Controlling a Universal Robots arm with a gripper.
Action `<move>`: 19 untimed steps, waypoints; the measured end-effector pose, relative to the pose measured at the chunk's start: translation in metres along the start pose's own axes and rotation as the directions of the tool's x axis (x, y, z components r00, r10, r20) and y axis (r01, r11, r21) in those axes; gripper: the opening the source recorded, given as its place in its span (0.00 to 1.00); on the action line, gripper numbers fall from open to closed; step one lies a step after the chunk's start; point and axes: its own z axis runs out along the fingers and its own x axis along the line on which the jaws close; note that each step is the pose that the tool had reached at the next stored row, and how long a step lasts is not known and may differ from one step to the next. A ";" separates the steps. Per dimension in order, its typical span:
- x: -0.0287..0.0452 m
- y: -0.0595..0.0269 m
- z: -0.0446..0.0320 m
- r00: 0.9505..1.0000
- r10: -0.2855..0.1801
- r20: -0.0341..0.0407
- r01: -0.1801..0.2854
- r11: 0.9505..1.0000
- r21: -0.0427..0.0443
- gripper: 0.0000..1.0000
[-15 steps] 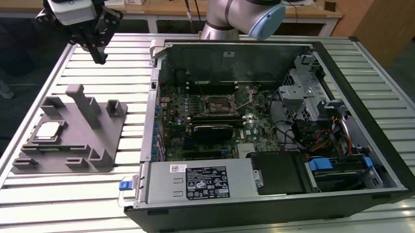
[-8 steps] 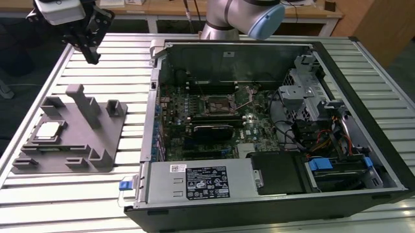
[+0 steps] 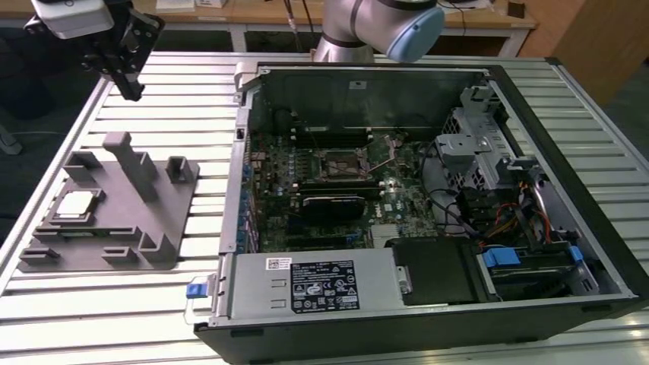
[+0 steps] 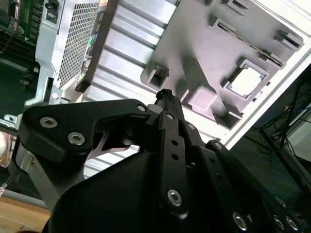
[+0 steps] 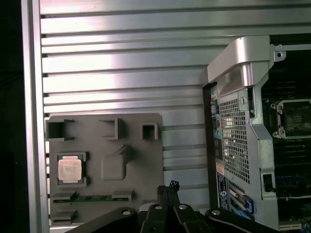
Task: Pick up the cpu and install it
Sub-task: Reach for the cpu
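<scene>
The cpu [image 3: 76, 205] is a small square chip with a shiny pale top, lying flat in a recess of the grey fixture plate [image 3: 152, 220] at the exterior view's left. It also appears in both wrist views [image 5: 70, 169] [image 4: 246, 81]. My gripper [image 3: 131, 93] hangs high above the slatted table, beyond the far end of the plate and well apart from the chip. Its black fingers are pressed together with nothing between them, as both wrist views [image 5: 167, 187] [image 4: 164, 94] show. The black socket frame [image 3: 343, 161] sits uncovered on the motherboard inside the open computer case [image 3: 598, 251].
The case's raised metal wall [image 3: 243, 137] stands between the plate and the motherboard. Upright grey posts [image 3: 132, 160] rise from the plate behind the chip. A labelled grey metal box [image 3: 315, 283], drive cages [image 3: 476, 144] and cables [image 3: 507, 220] crowd the case. Bare slats [image 3: 182, 84] lie under the gripper.
</scene>
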 end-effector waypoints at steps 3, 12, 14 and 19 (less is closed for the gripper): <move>0.0056 -0.0004 -0.0001 1.000 0.000 0.000 0.000 1.000 0.000 0.11; 0.0233 -0.0018 -0.0002 1.000 0.000 0.000 0.000 1.000 0.000 0.11; 0.0270 -0.0021 -0.0001 1.000 0.000 0.000 0.000 1.000 0.000 0.11; 0.0358 -0.0028 0.0002 1.000 0.000 0.000 0.000 1.000 0.000 0.11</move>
